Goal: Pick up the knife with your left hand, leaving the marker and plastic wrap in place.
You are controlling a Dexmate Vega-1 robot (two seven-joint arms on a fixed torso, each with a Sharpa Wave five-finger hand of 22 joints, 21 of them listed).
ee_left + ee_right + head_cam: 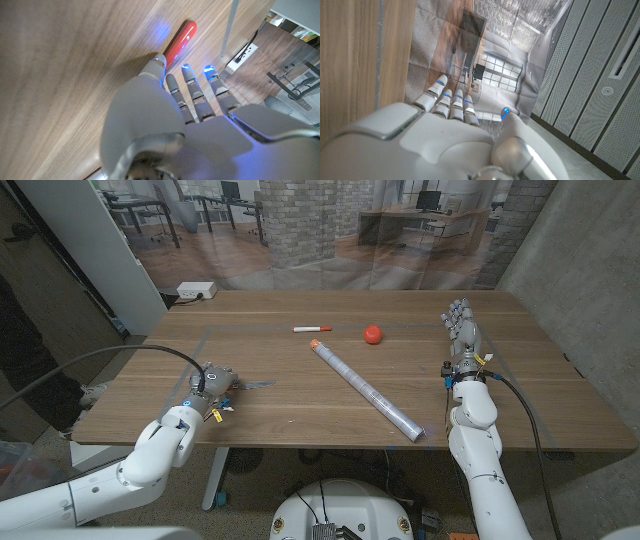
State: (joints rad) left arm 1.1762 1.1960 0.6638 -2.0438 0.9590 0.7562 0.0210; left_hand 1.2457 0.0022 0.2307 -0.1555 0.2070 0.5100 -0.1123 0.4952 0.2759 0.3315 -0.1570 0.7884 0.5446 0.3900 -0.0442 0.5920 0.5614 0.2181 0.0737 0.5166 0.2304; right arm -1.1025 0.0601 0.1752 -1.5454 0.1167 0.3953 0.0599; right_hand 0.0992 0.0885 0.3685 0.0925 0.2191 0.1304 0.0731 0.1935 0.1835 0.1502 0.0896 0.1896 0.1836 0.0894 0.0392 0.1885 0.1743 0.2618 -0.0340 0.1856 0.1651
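Wood grain runs across the counter point(300, 395), and behind it hangs a printed backdrop of a brick-walled office. On the counter lie a marker point(312, 329) toward the far side, a small red ball point(373, 334) beside it, and a long roll of plastic wrap point(366, 389) slanting through the middle.

We find the knife point(179, 41) at the left side, under our left hand point(212, 385). From the head view a dark blade tip pokes out past the hand; from the left wrist view the red handle reaches beyond the fingertips point(186, 67). The fingers are only partly curled down over the knife, and we cannot tell whether they actually clamp it — the contact is hidden beneath the palm.

We judge the step to be the closing of the grasp. To do it well we should wrap the handle, not the blade, settle the thumb firmly, and lift straight up — no sliding toward the wrap, which lies well apart but in the line of a careless sweep.

Our right hand point(460, 330) hovers well above the counter's right side, fingers straight and together, holding nothing.
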